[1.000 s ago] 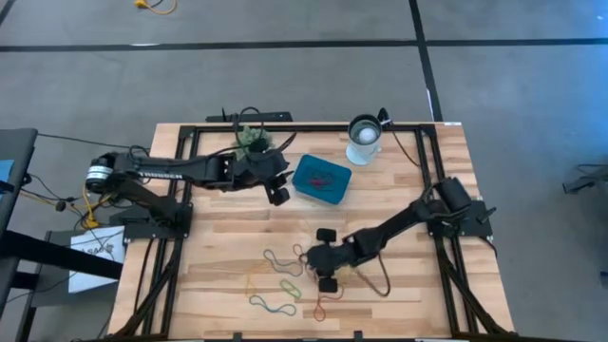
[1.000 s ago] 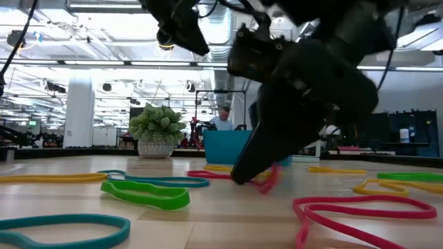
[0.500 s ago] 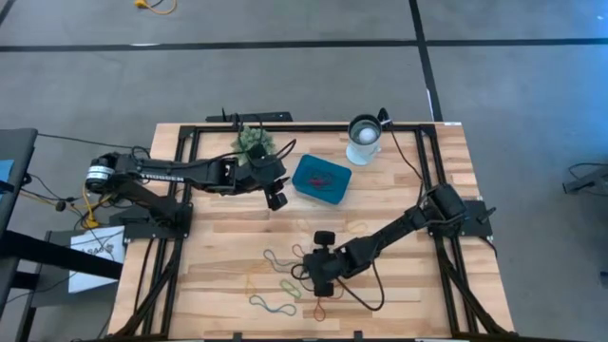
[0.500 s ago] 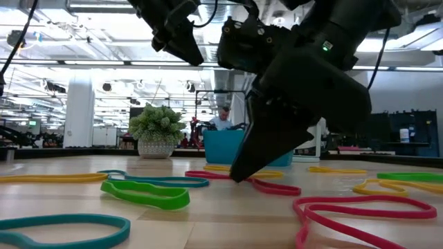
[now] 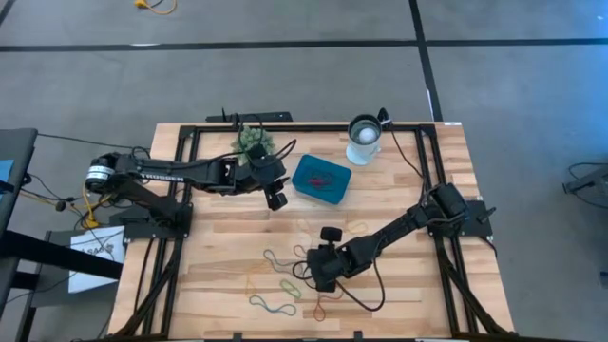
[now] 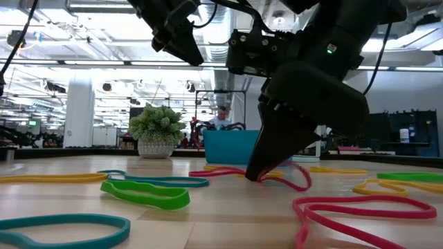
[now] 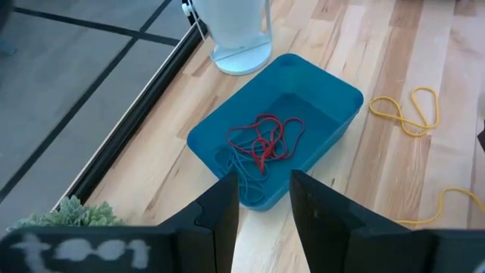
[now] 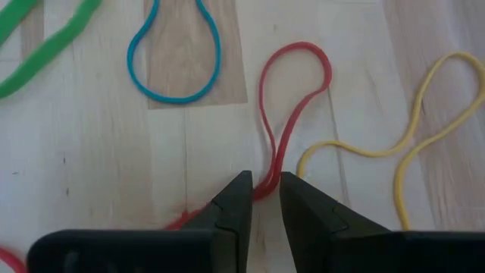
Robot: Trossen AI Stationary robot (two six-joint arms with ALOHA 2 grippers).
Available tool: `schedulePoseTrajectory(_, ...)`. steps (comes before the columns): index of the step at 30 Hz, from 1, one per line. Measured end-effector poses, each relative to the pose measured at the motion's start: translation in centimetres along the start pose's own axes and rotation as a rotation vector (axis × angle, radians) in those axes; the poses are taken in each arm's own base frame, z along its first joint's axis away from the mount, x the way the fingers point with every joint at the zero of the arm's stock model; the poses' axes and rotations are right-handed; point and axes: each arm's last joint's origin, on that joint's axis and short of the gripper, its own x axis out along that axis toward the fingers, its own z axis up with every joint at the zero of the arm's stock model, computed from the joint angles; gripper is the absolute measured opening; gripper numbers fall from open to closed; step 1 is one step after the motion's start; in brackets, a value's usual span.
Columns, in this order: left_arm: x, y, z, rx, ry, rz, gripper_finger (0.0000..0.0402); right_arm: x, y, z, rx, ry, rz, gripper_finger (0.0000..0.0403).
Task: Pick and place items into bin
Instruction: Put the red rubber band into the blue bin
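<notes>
Several rubber bands lie loose on the wood near the table's near edge; the right wrist view shows a blue loop, a green one, a yellow one and a red band. My right gripper is down among them, part open around the red band. The teal bin rests flat farther back, with red and blue bands inside. My left gripper hovers open beside the bin's left side, holding nothing. My right gripper has the red band's narrow waist between the two parted fingertips, coming from above at a slant. One strand or two, I cannot tell. The band's far loop lies on the table, while a stretch beside the fingertips arches off the wood.
A white cup stands right of the bin at the far edge, and a spiky green plant stands to its left. A yellow band lies near the bin. Bare wood lies between bin and band pile.
My right gripper has shifted a little toward the bin and stayed low over the bands. Half a second ago the red band lay flat by its fingertips; now the stretch beside them arches up off the wood.
</notes>
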Motion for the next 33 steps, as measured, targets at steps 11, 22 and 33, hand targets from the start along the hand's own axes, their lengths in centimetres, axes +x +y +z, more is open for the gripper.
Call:
schedulePoseTrajectory(11, 0.0, 0.0, 0.0, -0.001, -0.001, 0.0, 0.0109, 0.2, -0.4, 0.2, -0.052, -0.005, -0.001, 0.0013)
schedulePoseTrajectory(22, 0.0, 0.0, 0.0, 0.006, -0.001, 0.003, 0.0109, -4.2, -2.6, 2.1, -0.203, -0.106, -0.083, 0.0001)
schedulePoseTrajectory(33, 0.0, 0.5, 0.1, -0.023, -0.026, 0.155, 0.0109, -12.3, -15.8, 4.0, -0.072, -0.094, -0.481, 0.0001)
